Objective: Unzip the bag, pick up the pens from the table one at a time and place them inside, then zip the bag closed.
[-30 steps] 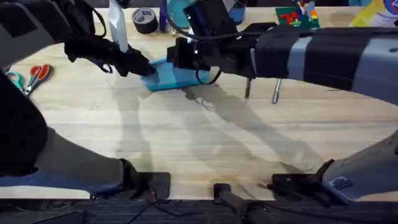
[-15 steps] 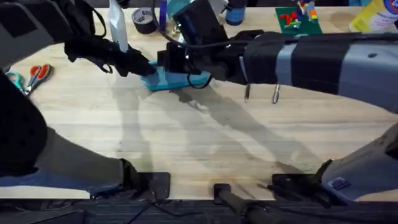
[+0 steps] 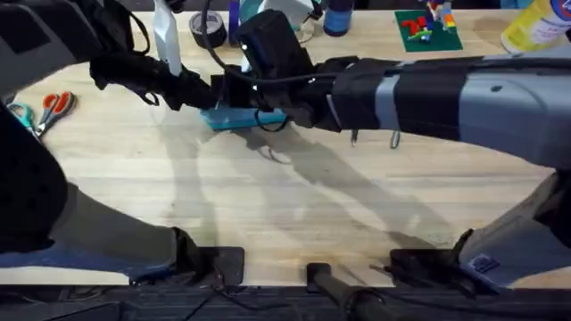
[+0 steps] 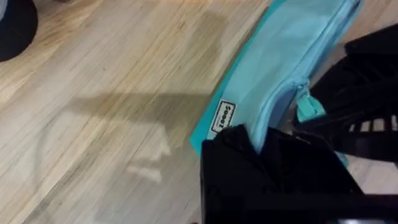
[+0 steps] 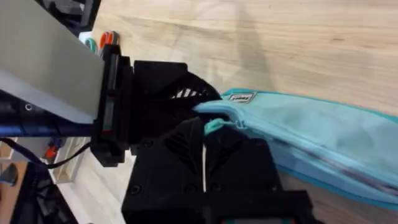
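Blue bag (image 4: 292,68), white label unreadable; left tool (image 4: 249,140) clamps end; right tool (image 5: 208,140) unclear.

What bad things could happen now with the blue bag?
The left gripper pinches only the end of the bag, beside its label; that fabric might slip out when the zipper is pulled. The right gripper sits at the small teal zipper pull, which could pop free of the fingers. Both grippers crowd the same end and might bump. The pens lie close under the right arm, which might nudge them.
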Controlling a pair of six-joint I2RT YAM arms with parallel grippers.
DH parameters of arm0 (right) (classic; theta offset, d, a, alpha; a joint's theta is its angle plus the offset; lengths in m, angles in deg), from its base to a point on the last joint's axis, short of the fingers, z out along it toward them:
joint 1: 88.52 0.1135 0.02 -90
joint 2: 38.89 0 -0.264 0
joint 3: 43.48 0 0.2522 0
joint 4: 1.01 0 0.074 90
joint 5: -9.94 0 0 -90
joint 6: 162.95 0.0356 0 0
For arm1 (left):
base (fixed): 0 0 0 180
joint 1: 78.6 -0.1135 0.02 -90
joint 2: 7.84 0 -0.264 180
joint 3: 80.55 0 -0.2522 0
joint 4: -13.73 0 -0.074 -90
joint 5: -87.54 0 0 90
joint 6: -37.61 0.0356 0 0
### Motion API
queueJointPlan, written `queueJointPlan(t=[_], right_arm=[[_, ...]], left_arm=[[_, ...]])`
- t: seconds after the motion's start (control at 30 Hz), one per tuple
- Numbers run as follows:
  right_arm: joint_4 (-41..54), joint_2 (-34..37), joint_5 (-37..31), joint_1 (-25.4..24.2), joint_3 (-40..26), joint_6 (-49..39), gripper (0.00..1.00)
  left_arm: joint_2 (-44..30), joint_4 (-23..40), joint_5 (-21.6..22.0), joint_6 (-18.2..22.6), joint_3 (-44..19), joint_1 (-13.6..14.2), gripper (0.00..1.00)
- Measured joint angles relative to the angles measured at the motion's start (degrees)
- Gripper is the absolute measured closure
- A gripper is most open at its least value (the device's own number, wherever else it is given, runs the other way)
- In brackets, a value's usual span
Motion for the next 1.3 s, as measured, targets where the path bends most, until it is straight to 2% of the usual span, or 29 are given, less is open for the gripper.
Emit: queueJointPlan(t=[0.5, 0.6, 0.77, 0.8, 0.97, 1.3], right_arm=[[-1.0, 0.0, 2.5, 0.2, -0.2, 1.1, 0.964], [-1.6, 0.0, 3.5, 0.3, -1.0, 1.3, 0.754], [1.6, 0.4, 3.0, -1.1, -1.6, 1.2, 0.070], [2.3, 0.4, 3.0, -1.4, -1.6, 1.2, 0.024], [7.1, -0.9, 2.6, -1.4, -2.0, 1.2, 0.007], [15.1, -9.6, 4.4, -1.5, -2.2, -5.6, 0.006]], left_arm=[[0.0, 0.4, 0.7, 0.0, 0.0, -0.2, 0.959], [0.0, 0.4, 0.7, 0.3, 0.0, -0.1, 0.959], [0.0, 0.5, -0.4, 0.7, -0.1, -1.5, 0.959], [0.0, 0.5, -0.4, 0.6, -0.1, -1.6, 0.959], [0.0, 0.5, 0.3, 0.9, -0.1, -1.2, 0.959], [0.0, -0.2, 0.7, 0.6, -0.1, -0.6, 0.959]])
